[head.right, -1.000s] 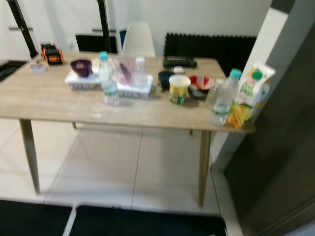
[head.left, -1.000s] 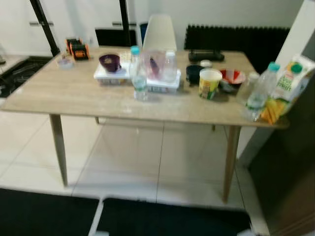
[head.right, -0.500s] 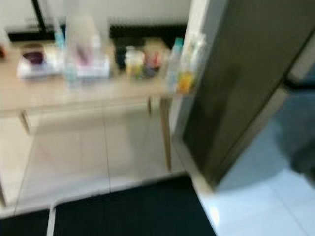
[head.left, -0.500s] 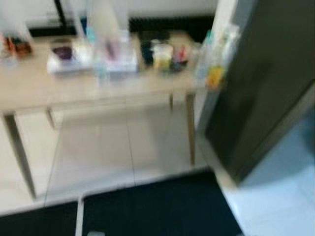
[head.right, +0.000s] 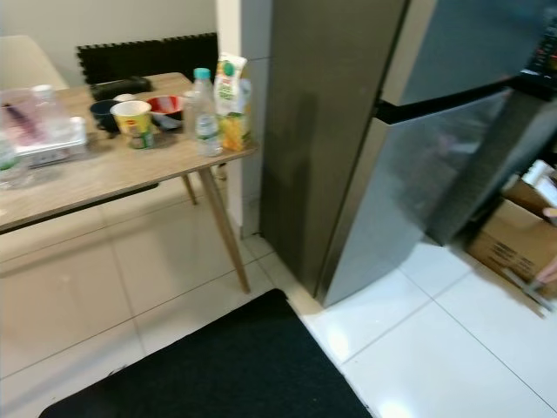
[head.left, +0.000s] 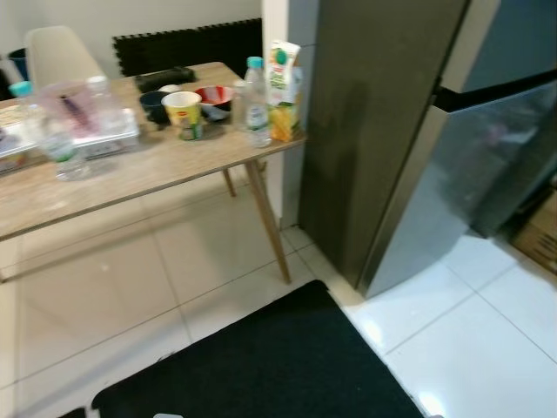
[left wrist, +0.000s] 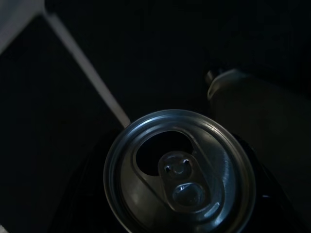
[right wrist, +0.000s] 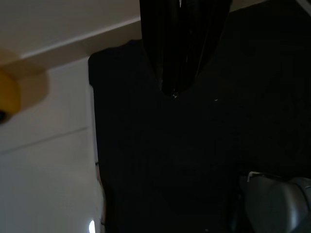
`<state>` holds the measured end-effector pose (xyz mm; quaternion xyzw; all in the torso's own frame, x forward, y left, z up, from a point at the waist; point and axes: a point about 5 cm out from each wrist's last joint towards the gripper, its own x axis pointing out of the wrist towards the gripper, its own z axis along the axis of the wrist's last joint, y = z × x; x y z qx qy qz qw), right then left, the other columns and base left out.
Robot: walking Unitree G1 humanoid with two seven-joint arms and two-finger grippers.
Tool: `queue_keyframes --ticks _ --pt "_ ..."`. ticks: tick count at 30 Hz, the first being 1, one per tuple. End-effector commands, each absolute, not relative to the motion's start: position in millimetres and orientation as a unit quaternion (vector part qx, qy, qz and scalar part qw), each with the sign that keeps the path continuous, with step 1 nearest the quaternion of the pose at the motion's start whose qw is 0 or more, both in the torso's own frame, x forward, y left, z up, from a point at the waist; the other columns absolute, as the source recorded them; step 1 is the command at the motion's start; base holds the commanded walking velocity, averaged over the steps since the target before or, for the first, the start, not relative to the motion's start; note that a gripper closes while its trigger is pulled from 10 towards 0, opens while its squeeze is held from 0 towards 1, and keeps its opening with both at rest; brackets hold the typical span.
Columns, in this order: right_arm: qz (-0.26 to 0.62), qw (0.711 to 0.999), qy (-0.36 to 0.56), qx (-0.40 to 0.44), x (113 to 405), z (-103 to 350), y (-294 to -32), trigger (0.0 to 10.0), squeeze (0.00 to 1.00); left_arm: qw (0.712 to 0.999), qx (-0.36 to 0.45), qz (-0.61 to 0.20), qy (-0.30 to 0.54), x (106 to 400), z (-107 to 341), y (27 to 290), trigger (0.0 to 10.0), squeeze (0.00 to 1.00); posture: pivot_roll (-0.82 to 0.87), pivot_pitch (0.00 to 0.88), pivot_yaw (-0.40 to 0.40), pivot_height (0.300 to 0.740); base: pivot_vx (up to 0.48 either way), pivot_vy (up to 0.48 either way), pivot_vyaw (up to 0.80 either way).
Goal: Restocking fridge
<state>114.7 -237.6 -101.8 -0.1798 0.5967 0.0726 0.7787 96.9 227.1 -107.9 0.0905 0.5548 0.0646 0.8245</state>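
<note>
Left gripper (left wrist: 180, 213): clenched round a can (left wrist: 180, 174), seen in the left wrist view; the arm hangs low over the black mat (head.left: 261, 366).
Can: thin aluminium, round, smooth rim, ring-pull tab; the mouth looks already open. I judge it light, easily dented and slippery, and it may spill if tipped, so it wants a moderate squeeze across the mid-body, kept upright.
Right gripper (right wrist: 182, 73): fingers pressed together with nothing between them, hanging idle over the mat.
Mat: dark, matte, soft-looking, lying on glossy pale tiles (head.left: 487, 340).
Fridge (head.right: 409, 157): tall, stiff, brushed grey metal, both doors closed, a dark seam between upper and lower door; standing just right of the table.
Table (head.left: 139, 178): wood-grain top, slanted legs.
Juice carton (head.left: 283, 91): stiff card, boxy, at the table's near corner; likely heaviest, best taken by its flat sides.
Water bottle (head.left: 255, 103): clear thin plastic, teal cap, touching or just beside the carton; springy, grip below the shoulder.
Paper cup (head.left: 184, 115): yellow-printed, light, crushable.
Cardboard box (head.right: 513, 235): beyond the fridge, on the floor.
</note>
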Motion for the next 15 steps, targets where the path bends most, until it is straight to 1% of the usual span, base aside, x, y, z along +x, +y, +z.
queue_keyframes --ticks 1,7,14,15 --pt "0.076 0.777 0.598 -0.182 113.6 -102.2 -236.9 10.0 0.00 0.822 0.093 0.055 0.559 93.0 -109.7 222.7 10.0 0.00 -0.07 0.025 -0.040 0.740 0.000 0.000 -0.72" --pt "0.078 0.783 0.589 -0.185 116.8 -101.5 -236.0 10.0 0.00 0.823 0.093 0.065 0.556 94.0 -108.3 227.8 10.0 0.00 -0.07 0.021 -0.037 0.740 0.000 0.000 -0.72" --pt "0.073 0.791 0.582 -0.175 119.7 -100.9 -234.3 10.0 0.00 0.825 0.094 0.069 0.553 97.5 -107.1 230.0 10.0 0.00 -0.07 0.018 -0.035 0.740 0.000 0.000 0.00" --pt "0.073 0.791 0.582 -0.174 119.7 -101.0 -234.0 10.0 0.00 0.825 0.093 0.069 0.553 97.2 -107.2 229.9 10.0 0.00 -0.07 0.018 -0.035 0.740 0.000 -0.259 0.00"
